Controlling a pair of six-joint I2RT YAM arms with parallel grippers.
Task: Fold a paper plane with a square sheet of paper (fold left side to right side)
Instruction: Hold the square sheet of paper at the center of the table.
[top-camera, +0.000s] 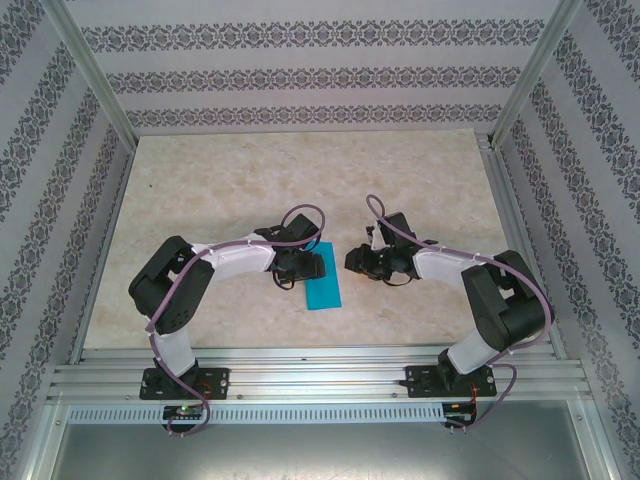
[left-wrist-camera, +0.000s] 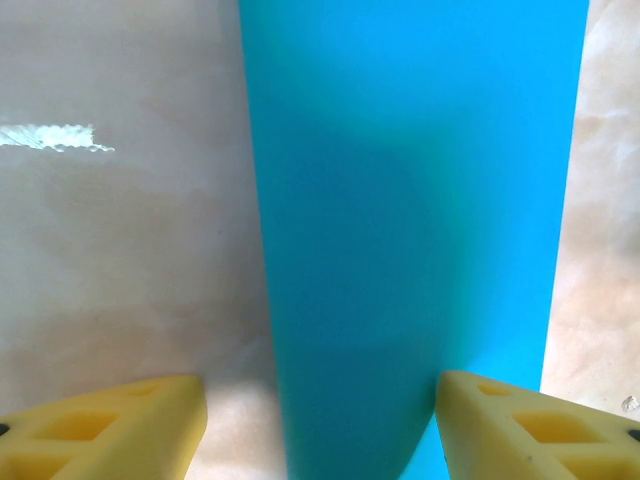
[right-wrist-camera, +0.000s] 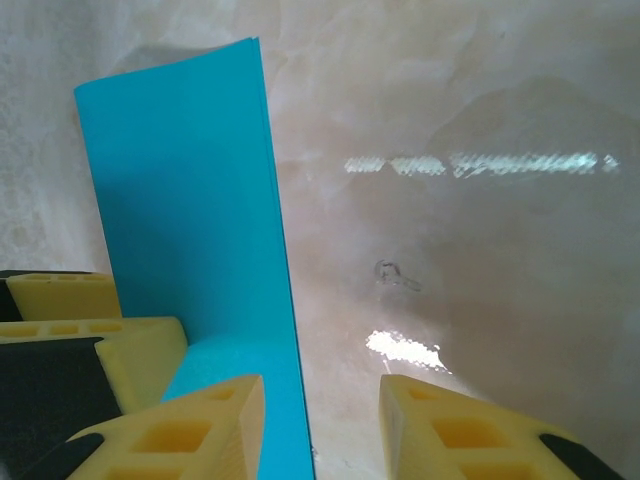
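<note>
The cyan-blue sheet of paper (top-camera: 323, 287) lies near the middle of the table as a narrow strip, doubled over. In the right wrist view one half of the sheet (right-wrist-camera: 190, 200) lies flat on the other. My left gripper (top-camera: 311, 266) is at the strip's left edge and my right gripper (top-camera: 353, 262) is just to its right. The left gripper (left-wrist-camera: 320, 440) is open, its yellow fingers (left-wrist-camera: 120, 430) wide apart with the sheet (left-wrist-camera: 410, 220) between them. My right gripper (right-wrist-camera: 320, 425) is open over the sheet's right edge.
The beige marble-patterned table top (top-camera: 220, 180) stretches around the paper. Patterned walls and metal frame posts (top-camera: 525, 70) enclose it on three sides, and an aluminium rail (top-camera: 320, 375) carrying the arm bases runs along the near edge.
</note>
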